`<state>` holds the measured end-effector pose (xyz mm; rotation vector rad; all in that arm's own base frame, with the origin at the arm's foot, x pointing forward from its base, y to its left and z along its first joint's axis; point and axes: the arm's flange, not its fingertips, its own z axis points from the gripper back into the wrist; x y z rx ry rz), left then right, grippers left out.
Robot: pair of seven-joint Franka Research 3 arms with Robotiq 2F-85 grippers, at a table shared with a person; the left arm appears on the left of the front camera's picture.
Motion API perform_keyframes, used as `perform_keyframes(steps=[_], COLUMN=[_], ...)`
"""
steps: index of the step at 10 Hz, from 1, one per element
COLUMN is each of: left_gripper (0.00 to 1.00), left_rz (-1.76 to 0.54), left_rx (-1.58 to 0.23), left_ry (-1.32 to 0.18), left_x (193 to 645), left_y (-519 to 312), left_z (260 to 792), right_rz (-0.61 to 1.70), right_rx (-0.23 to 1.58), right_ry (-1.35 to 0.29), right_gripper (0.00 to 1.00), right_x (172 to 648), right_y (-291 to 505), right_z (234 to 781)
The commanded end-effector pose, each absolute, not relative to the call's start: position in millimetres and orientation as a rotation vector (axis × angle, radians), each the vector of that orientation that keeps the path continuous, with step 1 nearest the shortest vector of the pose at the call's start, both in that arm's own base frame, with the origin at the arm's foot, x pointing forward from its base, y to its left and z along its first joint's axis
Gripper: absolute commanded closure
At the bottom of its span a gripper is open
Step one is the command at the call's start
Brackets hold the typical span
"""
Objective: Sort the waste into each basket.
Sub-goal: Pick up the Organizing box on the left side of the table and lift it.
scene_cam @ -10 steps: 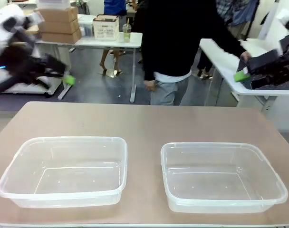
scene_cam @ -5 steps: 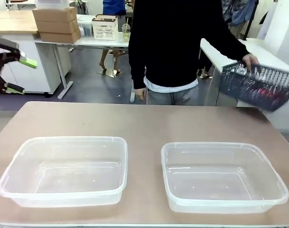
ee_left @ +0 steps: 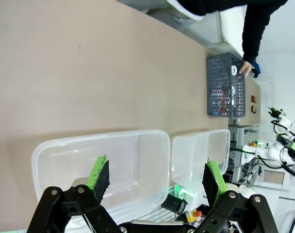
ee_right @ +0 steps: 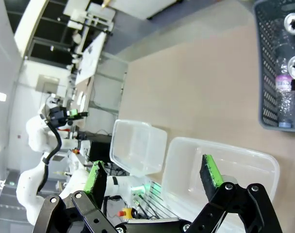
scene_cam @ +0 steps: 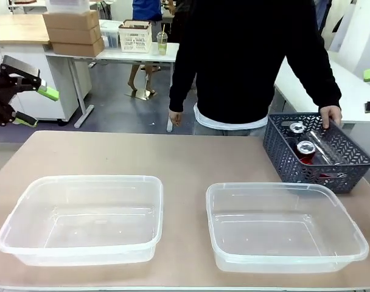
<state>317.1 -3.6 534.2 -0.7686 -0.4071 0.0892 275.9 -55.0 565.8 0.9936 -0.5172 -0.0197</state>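
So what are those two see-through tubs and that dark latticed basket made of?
The two clear rectangular tubs, left and right, look like thin glossy plastic: the table shows through their walls and the rims catch light. The dark blue-grey lattice basket seems moulded matt plastic, judging by its even grid of holes; probably, not certainly.

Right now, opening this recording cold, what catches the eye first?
An empty clear left tub and right tub sit side by side on the near part of the table. At its far right stands a dark lattice basket holding the waste, with a person's hand on its far rim.
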Motion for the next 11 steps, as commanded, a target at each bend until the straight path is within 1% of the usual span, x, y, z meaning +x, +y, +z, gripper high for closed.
perform_keyframes(steps=[1, 10, 11], left_gripper=[0.00, 0.00, 0.00], left_rz=[0.074, 0.091, -0.008], left_rx=[-0.770, -0.768, -0.498], left_ry=[-0.406, -0.405, -0.298], left_x=[317.7, 316.6, 306.6], left_y=[-0.4, -1.5, 4.0], left_z=[535.7, 533.9, 530.8], right_rz=[0.003, 0.003, -0.026], right_rx=[1.018, 1.018, 1.004], right_ry=[-0.539, -0.539, -0.519], right_gripper=[0.00, 0.00, 0.00], right_x=[279.5, 279.5, 275.5], right_y=[-57.1, -57.1, -56.6], right_z=[566.0, 566.0, 563.4])
